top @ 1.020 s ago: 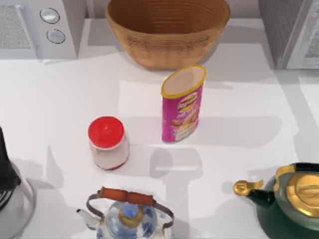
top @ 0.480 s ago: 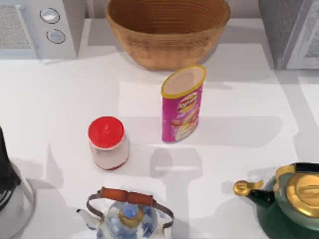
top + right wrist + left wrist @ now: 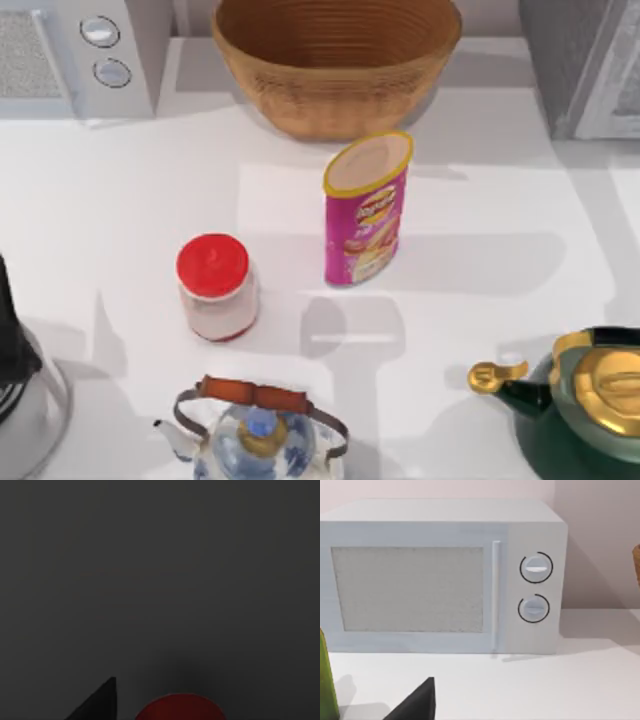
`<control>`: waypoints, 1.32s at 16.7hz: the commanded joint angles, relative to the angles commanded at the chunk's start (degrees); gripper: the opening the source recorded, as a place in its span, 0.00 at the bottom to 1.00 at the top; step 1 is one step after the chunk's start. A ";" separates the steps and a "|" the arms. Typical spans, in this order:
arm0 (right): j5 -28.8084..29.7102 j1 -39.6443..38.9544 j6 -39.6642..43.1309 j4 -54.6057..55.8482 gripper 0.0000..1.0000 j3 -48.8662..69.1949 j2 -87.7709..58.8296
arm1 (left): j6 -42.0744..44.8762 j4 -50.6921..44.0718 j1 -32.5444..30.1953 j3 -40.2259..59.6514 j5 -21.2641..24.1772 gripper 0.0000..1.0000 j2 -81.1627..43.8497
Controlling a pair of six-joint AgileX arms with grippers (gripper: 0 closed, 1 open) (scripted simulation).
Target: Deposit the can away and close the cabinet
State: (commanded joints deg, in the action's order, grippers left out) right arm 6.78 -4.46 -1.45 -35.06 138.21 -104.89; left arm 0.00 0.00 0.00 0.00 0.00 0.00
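A tall pink can [image 3: 366,208] stands upright at table centre, untouched and free to grasp, a basket [image 3: 335,62] at twelve o'clock. Neither gripper's jaw state can be told; right wrist view is dark.

Left gripper: one matte black fingertip [image 3: 417,704], wedge-shaped, tapering to a point, lower left of the left wrist frame. Right wrist frame dark; same black wedge [image 3: 97,704], lower left.
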 joint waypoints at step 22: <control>-6.34 4.45 1.28 33.48 1.00 -134.17 101.48 | 0.00 0.00 0.00 0.00 0.00 1.00 0.00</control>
State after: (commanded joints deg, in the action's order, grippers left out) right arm 0.44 -0.01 -0.17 -1.58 4.04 -3.42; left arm 0.00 0.00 0.00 0.00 0.00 0.00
